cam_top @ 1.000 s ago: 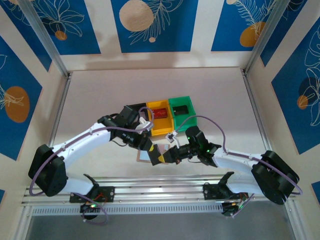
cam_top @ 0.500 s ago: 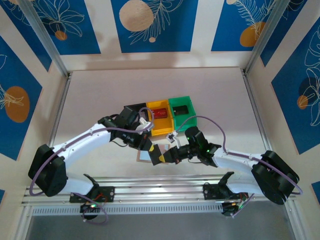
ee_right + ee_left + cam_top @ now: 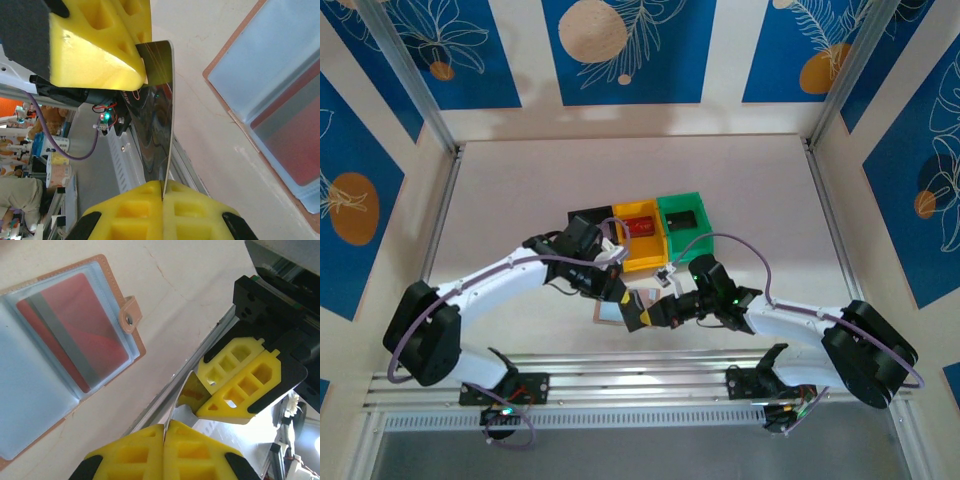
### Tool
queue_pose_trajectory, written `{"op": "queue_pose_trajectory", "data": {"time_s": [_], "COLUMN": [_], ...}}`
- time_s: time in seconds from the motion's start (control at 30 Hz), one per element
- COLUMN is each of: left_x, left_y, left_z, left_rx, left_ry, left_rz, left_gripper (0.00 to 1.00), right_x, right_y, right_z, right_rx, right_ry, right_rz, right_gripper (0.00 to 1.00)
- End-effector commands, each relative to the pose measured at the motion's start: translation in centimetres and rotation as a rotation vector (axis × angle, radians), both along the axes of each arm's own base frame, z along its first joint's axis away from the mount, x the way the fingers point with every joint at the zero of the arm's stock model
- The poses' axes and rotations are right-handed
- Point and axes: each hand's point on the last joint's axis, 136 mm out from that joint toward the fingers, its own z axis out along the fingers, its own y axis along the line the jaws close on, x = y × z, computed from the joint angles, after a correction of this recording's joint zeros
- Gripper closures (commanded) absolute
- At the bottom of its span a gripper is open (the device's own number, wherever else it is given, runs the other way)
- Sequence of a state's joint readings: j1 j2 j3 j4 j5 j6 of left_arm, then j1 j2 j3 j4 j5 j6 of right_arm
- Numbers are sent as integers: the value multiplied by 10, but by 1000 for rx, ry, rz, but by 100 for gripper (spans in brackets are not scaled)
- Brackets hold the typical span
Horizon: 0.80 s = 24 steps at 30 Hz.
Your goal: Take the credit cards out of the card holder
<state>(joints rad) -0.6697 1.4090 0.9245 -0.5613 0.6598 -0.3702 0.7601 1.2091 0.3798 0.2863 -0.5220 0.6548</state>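
One overhead, two wrist views
Top camera looks down from behind the arms; wrist cameras peer closely past left claw (image 3: 164,432) and right claw (image 3: 161,187) at the surface (image 3: 190,290), sharing card (image 3: 159,100) and holder (image 3: 30,390).

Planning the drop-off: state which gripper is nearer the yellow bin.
Left. The left gripper sits just in front of the near left corner of the yellow bin; the right gripper is farther toward the near edge of the table. Both pinch one credit card.
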Motion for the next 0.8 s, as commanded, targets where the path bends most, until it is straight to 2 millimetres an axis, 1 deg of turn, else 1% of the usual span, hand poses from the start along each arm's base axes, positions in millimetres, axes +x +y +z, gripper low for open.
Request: {"op": "queue_pose_trajectory", "data": {"time_s": [0.0, 0.07, 0.17, 0.3, 0.37, 0.47, 0.57, 0.77], "left_x": [8, 7, 10, 14, 14, 17, 20, 27], "left_y": [4, -1, 1, 1, -1, 1, 1, 4], "left_z": [-2, 5, 10, 17, 22, 25, 29, 43], "left_rx": [8, -51, -74, -102, -129, -132, -147, -165], "left_ry": [-48, -70, -96, -145, -160, -152, -150, -203], "left_rz": [55, 44, 79, 98, 96, 118, 133, 169], "left_gripper": [100, 100, 100, 100, 100, 100, 100, 100], "right_x": [8, 8, 9, 12, 14, 18, 22, 31], "right_y": [10, 9, 9, 6, 4, -2, -10, -31], "right_z": [25, 24, 25, 24, 25, 26, 30, 42], "right_rx": [71, 68, 65, 55, 52, 43, 43, 68], "right_ry": [-95, -96, -100, -104, -110, -128, -148, -190], "right_rz": [22, 19, 17, 7, -3, -29, -67, -159], "right_gripper": [100, 100, 99, 78, 70, 62, 58, 56]}}
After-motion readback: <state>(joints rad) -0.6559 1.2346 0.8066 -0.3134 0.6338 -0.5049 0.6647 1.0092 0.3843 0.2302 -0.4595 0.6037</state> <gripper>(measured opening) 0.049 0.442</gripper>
